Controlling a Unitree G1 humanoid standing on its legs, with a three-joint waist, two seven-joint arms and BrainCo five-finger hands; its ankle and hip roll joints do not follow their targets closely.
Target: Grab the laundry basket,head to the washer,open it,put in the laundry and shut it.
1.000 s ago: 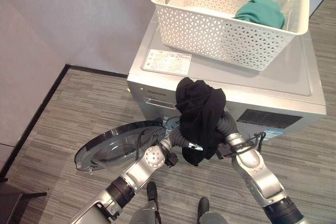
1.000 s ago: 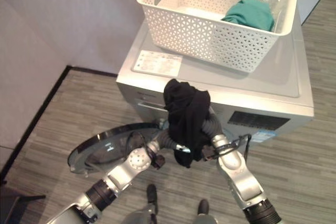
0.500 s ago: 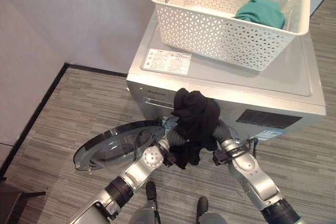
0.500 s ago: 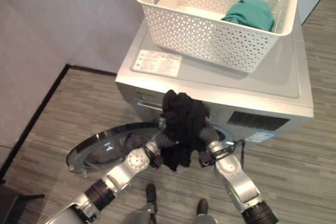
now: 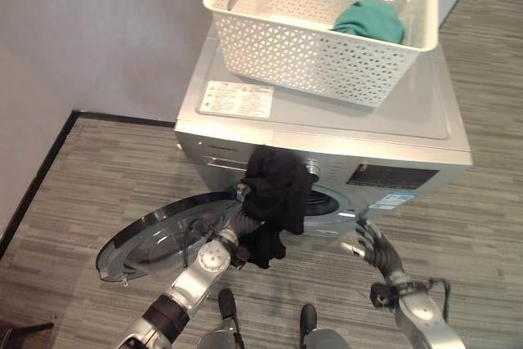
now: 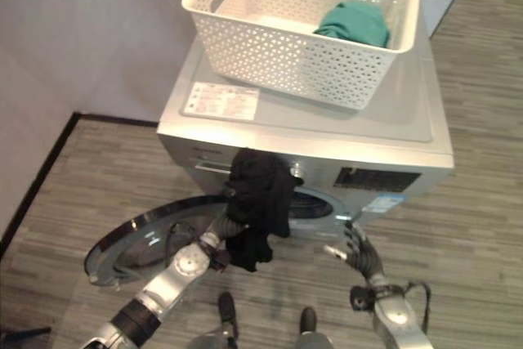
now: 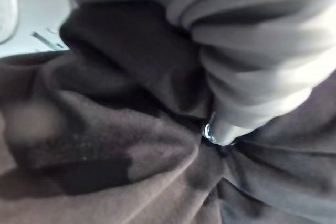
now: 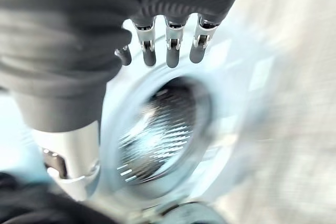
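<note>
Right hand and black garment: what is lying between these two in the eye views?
In the left eye view, the washer's open drum mouth lies between the right hand and the black garment; nothing else fills that stretch.

You cannot see most of the fingers of the left hand (image 5: 245,212): the black garment (image 5: 276,192) is bunched over it, and in the left wrist view the dark cloth (image 7: 105,145) hides most of what is past the ribbed cover, but the hand is closed on the garment. The garment also covers the left part of the washer's drum opening (image 5: 327,202). In the right wrist view the drum (image 8: 157,135) and door ring are blurred. The green garment (image 5: 368,20) in the basket (image 5: 270,46) is partly hidden behind the basket's front wall.
</note>
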